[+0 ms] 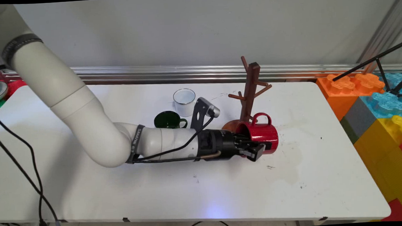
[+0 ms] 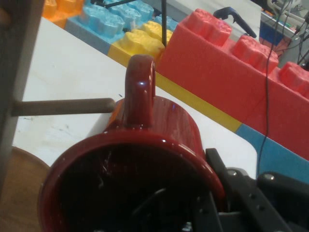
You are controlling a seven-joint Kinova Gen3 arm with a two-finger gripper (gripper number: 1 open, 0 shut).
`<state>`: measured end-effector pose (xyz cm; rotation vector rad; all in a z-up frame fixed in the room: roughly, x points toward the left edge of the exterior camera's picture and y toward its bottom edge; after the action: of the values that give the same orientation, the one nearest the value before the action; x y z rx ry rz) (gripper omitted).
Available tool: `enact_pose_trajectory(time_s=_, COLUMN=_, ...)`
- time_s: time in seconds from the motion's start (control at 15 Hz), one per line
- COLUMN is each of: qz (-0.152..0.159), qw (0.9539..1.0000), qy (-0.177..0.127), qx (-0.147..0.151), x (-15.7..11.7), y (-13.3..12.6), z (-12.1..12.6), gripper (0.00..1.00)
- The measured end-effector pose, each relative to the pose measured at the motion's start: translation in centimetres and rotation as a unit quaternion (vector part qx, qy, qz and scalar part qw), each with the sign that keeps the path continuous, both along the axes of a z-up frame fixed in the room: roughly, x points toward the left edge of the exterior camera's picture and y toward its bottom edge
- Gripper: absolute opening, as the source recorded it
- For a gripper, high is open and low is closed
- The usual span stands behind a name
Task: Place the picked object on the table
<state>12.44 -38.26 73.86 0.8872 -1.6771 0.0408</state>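
**Red mug held sideways in front of the mug tree**

Landmark: the mug tree [image 1: 249, 90], brown wood, upright toward the far side of the table [image 1: 157, 196].

- Nearest the camera: the gripper [image 1: 256, 150], reaching in level from the left, low over the table. It is clamped on the wall of the red mug [image 1: 261, 132]. The hand view shows one finger inside the mouth and the other [image 2: 241, 186] outside against the rim, so the grip is a pinch across the wall.
- The mug is on its side, mouth toward the arm, handle [image 2: 140, 92] turned upward. It is held in the air just in front of the tree.
- In the hand view a peg [image 2: 63, 106] of the tree runs level, its tip close beside the handle. Judged: the sideways hold keeps the handle loop facing the pegs.
- Left of the tree: a green mug [image 1: 169, 120], upright.
- Behind it, left of the tree: a white mug [image 1: 184, 101], upright. Both are well apart from the gripper.
- Far right of the tree, off the table edge: large coloured blocks [image 1: 374, 109].
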Motion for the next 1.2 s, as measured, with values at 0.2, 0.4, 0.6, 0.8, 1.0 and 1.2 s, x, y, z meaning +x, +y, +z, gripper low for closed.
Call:
enact_pose_trajectory(time_s=0.2, qz=-0.005, qw=1.0, qy=-0.001, qx=0.0, x=0.4, y=1.1, z=1.1, gripper=0.0)
enact_pose_trajectory(time_s=0.4, qz=-0.01, qw=0.9999, qy=-0.006, qx=-0.002, x=0.9, y=1.7, z=2.1, gripper=0.0)
enact_pose_trajectory(time_s=0.6, qz=-0.016, qw=0.9998, qy=-0.012, qx=-0.006, x=1.7, y=2.3, z=3.8, gripper=0.0)
enact_pose_trajectory(time_s=0.8, qz=-0.022, qw=0.9995, qy=-0.017, qx=-0.01, x=2.5, y=2.7, z=5.4, gripper=0.0)
enact_pose_trajectory(time_s=1.0, qz=-0.032, qw=0.9991, qy=-0.025, qx=-0.014, x=3.5, y=3.1, z=7.4, gripper=0.0)
enact_pose_trajectory(time_s=1.2, qz=-0.051, qw=0.998, qy=-0.034, qx=-0.018, x=4.5, y=3.5, z=9.7, gripper=0.0)
